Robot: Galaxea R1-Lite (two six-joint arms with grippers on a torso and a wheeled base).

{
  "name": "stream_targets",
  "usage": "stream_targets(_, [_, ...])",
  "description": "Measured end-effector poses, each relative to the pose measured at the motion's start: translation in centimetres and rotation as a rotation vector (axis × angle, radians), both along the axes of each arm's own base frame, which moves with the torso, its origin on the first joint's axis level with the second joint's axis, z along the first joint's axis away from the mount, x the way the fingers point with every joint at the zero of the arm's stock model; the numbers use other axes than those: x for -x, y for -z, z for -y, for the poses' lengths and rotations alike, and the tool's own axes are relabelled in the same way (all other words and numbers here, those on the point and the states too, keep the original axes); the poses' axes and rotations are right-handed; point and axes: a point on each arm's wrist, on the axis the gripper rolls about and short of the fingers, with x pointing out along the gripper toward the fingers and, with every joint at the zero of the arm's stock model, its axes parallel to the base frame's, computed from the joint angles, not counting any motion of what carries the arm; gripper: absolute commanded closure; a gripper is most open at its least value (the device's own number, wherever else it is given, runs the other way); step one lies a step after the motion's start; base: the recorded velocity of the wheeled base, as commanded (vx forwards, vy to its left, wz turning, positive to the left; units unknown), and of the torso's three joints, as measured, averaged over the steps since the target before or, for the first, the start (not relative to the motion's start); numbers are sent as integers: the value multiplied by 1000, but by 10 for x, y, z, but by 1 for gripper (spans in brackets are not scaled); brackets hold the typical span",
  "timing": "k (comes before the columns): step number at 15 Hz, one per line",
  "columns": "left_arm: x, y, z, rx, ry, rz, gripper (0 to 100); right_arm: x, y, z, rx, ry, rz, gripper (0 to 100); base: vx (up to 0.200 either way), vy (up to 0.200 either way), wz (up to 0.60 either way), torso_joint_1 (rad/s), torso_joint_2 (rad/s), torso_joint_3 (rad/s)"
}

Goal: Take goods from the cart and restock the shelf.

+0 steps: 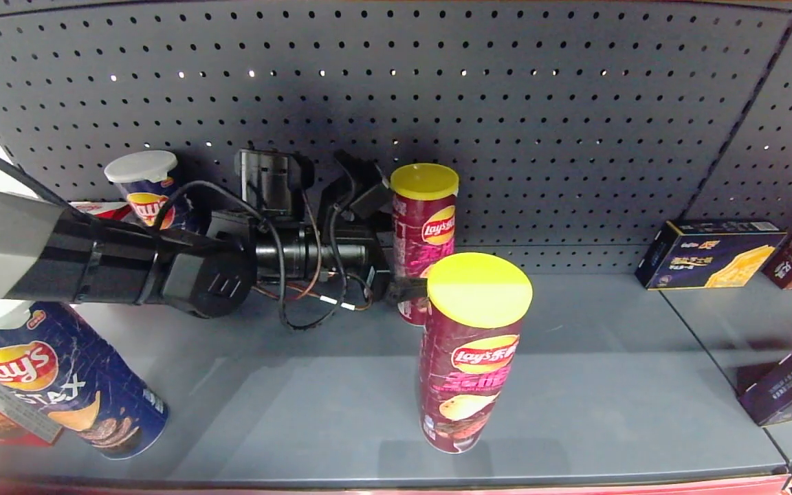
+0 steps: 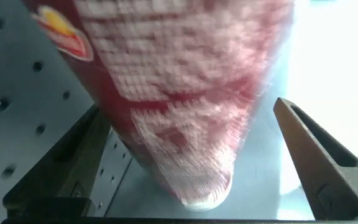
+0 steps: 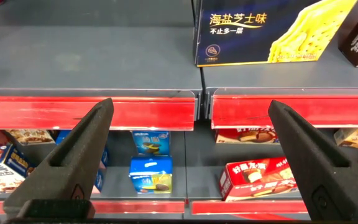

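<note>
Two red crisp cans with yellow lids stand upright on the grey shelf (image 1: 609, 385). One can (image 1: 468, 357) is near the front, the other (image 1: 430, 227) stands by the pegboard. My left gripper (image 1: 401, 240) comes in from the left and straddles the rear can low down, open, one finger behind it and one in front. Up close, the red can (image 2: 179, 74) rests on the shelf between the spread fingers (image 2: 316, 162), with a small gap at one side. My right gripper (image 3: 189, 106) is open and holds nothing, facing the shelf's red front rail (image 3: 135, 112).
A blue can (image 1: 73, 378) leans at the front left, and a white-lidded blue can (image 1: 145, 185) stands at the back left. Dark boxes (image 1: 709, 254) (image 1: 788, 381) sit on the right. A dark cracker box (image 3: 266, 31) sits above the rail, with stocked lower shelves beneath.
</note>
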Motion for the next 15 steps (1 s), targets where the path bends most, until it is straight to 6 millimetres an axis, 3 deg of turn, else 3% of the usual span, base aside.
stream_targets(4, [23,8,-15,-22,-120,5,0,0,0,0,0,0,0,0,0,0,0,0,0,0])
stream_targets(6, [31,13,-22,-44,-269,17,0,0,0,0,0,0,0,0,0,0,0,0,0,0])
stream_targets(8, [34,10,-23,-23,-380,33,0,0,0,0,0,0,0,0,0,0,0,0,0,0])
stream_targets(15, [34,5,-22,25,-435,41,0,0,0,0,0,0,0,0,0,0,0,0,0,0])
